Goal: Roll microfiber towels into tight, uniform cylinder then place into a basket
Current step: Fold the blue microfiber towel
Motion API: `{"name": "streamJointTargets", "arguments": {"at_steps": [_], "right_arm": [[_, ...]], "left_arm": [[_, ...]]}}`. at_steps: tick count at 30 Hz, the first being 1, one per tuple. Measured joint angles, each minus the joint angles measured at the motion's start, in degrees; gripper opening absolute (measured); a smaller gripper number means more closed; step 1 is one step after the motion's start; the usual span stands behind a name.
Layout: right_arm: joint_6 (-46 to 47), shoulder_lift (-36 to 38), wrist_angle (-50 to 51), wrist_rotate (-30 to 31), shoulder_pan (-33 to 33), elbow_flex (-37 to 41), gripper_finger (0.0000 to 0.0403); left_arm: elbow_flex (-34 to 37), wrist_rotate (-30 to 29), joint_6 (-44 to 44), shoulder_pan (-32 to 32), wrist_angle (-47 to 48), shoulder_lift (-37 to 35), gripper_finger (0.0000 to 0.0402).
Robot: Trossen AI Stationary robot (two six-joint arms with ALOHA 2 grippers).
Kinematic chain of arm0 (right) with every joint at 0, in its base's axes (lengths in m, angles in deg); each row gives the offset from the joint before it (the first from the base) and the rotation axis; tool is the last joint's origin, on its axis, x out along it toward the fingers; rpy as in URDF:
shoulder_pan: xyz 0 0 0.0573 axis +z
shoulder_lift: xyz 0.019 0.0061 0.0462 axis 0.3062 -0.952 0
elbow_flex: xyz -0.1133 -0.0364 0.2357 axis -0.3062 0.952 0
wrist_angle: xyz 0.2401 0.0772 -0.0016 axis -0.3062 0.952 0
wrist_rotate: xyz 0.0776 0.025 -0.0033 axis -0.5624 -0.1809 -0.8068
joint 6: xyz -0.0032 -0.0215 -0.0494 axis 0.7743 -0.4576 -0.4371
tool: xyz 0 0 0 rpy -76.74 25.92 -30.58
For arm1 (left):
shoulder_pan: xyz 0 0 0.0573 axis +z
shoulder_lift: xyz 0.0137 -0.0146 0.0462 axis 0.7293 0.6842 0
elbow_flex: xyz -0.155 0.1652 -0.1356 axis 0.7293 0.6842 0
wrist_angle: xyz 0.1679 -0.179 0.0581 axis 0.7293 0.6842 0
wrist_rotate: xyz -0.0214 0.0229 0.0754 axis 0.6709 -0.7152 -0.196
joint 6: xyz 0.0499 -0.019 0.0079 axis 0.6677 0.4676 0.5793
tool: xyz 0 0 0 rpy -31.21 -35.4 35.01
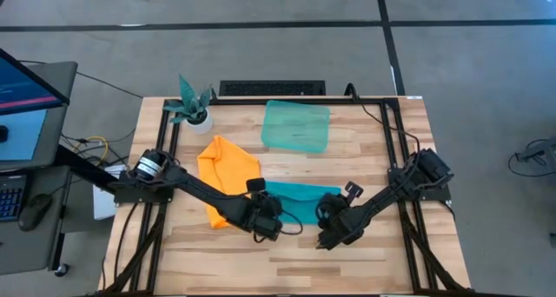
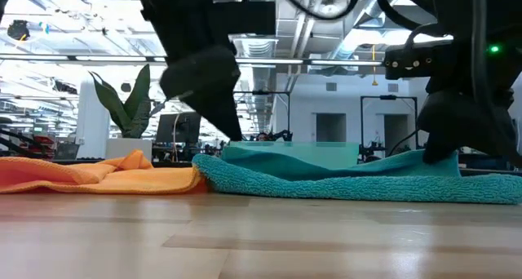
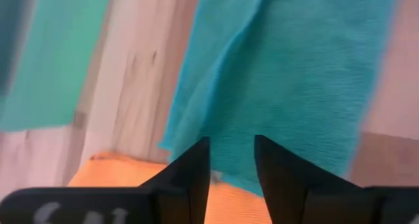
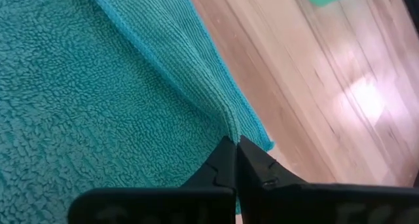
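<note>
The turquoise towel (image 1: 295,200) lies as a folded strip at the middle of the wooden table, its left end against the orange towel (image 1: 228,171), which lies crumpled flat. My left gripper (image 3: 232,160) is open, its fingers standing over the turquoise towel's left end. My right gripper (image 4: 236,149) is shut on the towel's right end (image 2: 440,161). The teal-green basket (image 1: 296,126) sits toward the far edge. My right gripper pinches a raised ridge of the turquoise towel at its right edge (image 4: 226,116) between its two fingertips. The fingers slant down from the table's right near side. The ridge stands a little above the rest of the towel, which lies on the table.
A small white pot with a teal plant (image 1: 193,110) stands at the far left corner, and a dark flat box (image 1: 271,89) at the far edge. Black frame rails (image 1: 393,132) run along the table's sides. Bare wood (image 1: 287,262) lies toward the near edge.
</note>
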Motion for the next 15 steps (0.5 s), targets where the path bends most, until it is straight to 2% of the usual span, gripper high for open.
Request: {"name": "streamJointTargets", "arguments": {"at_steps": [4,8,15], "right_arm": [[0.0,0.0,-0.1,-0.2,-0.3,0.0,0.0020],[0.0,0.0,-0.1,-0.9,-0.2,0.0,0.0018],[0.0,0.0,-0.1,-1.2,-0.2,0.0,0.0020]], "left_arm": [[0.8,0.4,7.1,-1.1,-6.7,0.0,0.0102],[5.2,5.9,15.3,-0.4,-18.1,0.0,0.0094],[8.2,7.0,17.0,4.1,-21.9,0.0,0.0083]]}}
